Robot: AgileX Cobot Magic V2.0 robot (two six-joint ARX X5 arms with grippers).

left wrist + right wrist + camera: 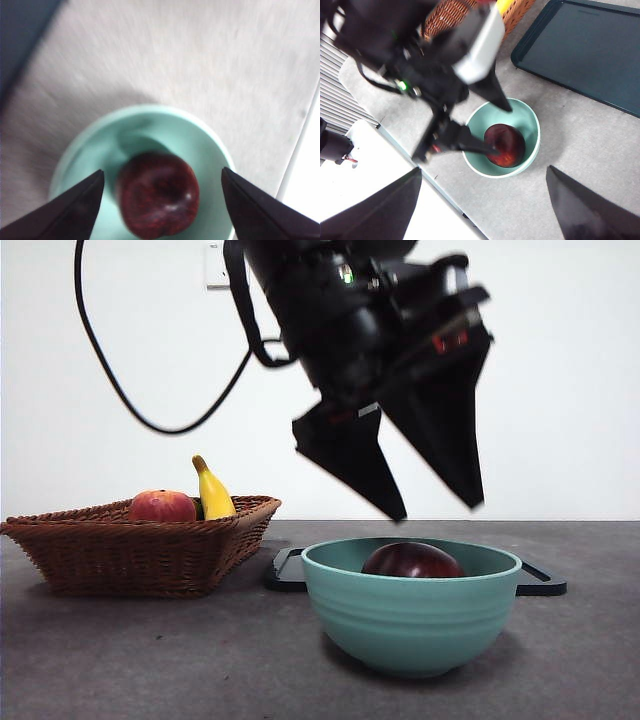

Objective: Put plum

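Observation:
The dark maroon plum [412, 561] lies inside the teal bowl [412, 625] at the table's front, also seen from above as plum [158, 195] in bowl [100, 145] and plum [504, 145] in bowl [530, 117]. My left gripper [432, 508] hangs open just above the bowl, its jaws spread wide and nothing between them; the left gripper [162, 187] frames the plum without touching it. My right gripper [482, 200] is open, high above the table, looking down on the left arm [427, 60].
A wicker basket [150, 550] at the left holds a red-orange fruit [162, 506] and a yellow banana [213, 490]. A dark flat tray [540, 582] lies behind the bowl, tray [590, 50] in the right wrist view. The table's edge runs near the bowl [420, 165].

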